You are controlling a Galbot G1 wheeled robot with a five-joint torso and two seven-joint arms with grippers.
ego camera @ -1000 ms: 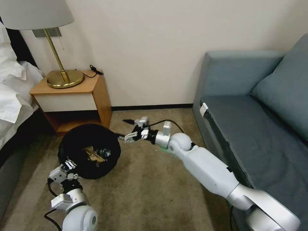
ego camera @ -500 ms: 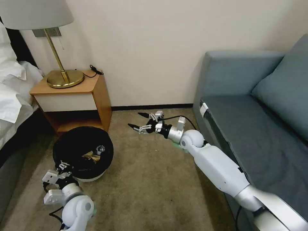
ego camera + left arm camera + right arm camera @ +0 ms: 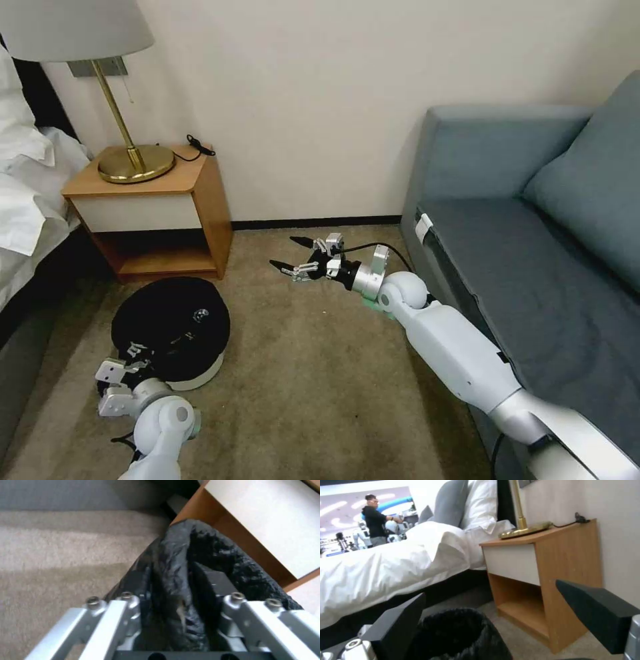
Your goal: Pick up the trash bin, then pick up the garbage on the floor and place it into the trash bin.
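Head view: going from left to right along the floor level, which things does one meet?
Left hand at the trash bin → right hand, open above the carpet → blue-grey sofa.

The trash bin's [image 3: 171, 327] contents are too dark to tell; the left pincer [image 3: 137, 352] hides its near rim.

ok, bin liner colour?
Black, crinkly plastic over the trash bin's white body; the head view shows it best.
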